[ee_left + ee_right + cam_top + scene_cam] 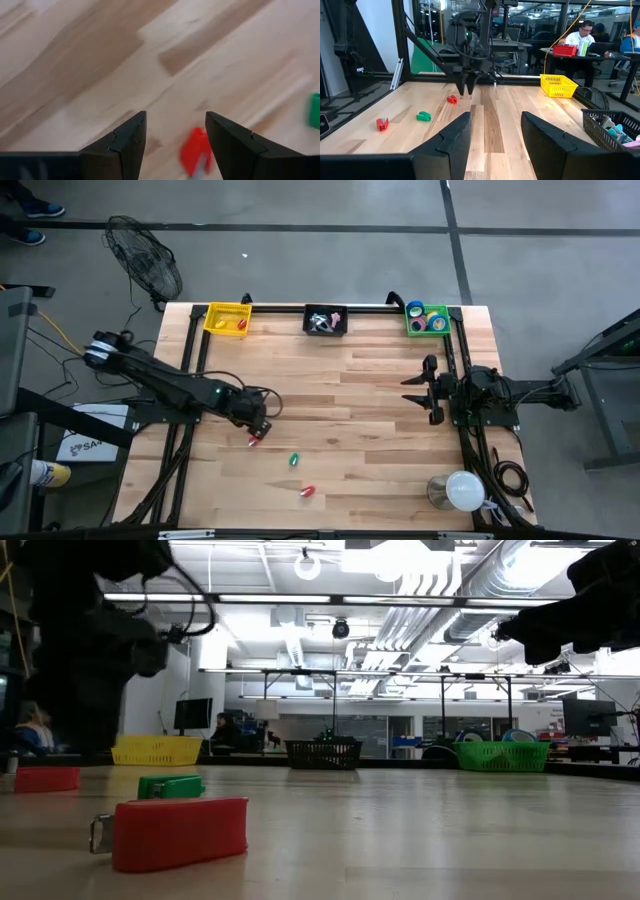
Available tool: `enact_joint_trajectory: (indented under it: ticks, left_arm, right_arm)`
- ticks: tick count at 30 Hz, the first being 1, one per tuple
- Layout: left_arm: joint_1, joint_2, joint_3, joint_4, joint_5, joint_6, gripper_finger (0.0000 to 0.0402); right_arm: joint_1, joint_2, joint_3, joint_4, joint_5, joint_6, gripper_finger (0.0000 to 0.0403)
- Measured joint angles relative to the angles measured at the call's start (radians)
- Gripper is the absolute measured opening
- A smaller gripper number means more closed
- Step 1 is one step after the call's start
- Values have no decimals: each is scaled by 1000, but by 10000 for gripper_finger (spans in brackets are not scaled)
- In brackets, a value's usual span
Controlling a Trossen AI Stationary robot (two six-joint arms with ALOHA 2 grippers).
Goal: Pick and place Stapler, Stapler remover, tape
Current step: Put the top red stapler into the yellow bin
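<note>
A wooden table (340,390) fills the overhead view, with three bins along its far edge: a yellow basket (227,318) at the left, a black basket (326,320) in the middle, and a green basket (428,319) at the right that holds the ring-shaped tape rolls (428,316).

The left arm reaches in from the left side, and the left gripper (258,427) hangs just above a small red piece (253,440), probably a staple remover. The fingers stand apart with nothing between them. From the wrist camera, the red piece (196,151) lies straight ahead in the gap between the fingers, toward the right-hand one, its long axis pointing roughly forward and slightly tilted.

Two more small pieces lie nearer the front edge: a green piece (294,460) and another red piece (308,493).

The right gripper (418,388) waits at the table's right edge, released and empty, well apart from all three pieces. The left arm is clearly nearer, so the pick looks like its job.
</note>
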Motion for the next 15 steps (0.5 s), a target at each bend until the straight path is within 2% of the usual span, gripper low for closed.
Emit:
enact_joint_trajectory:
  ticks: [5,11,15]
  left_arm:
    - [0,47,101,-48,1,65,200]
    - [0,130,218,-237,24,62,200]
    - [0,189,264,-252,61,70,200]
  right_arm:
    - [0,4,0,0,0,0,165]
    - [0,5,0,0,0,0,165]
    - [0,5,0,0,0,16,165]
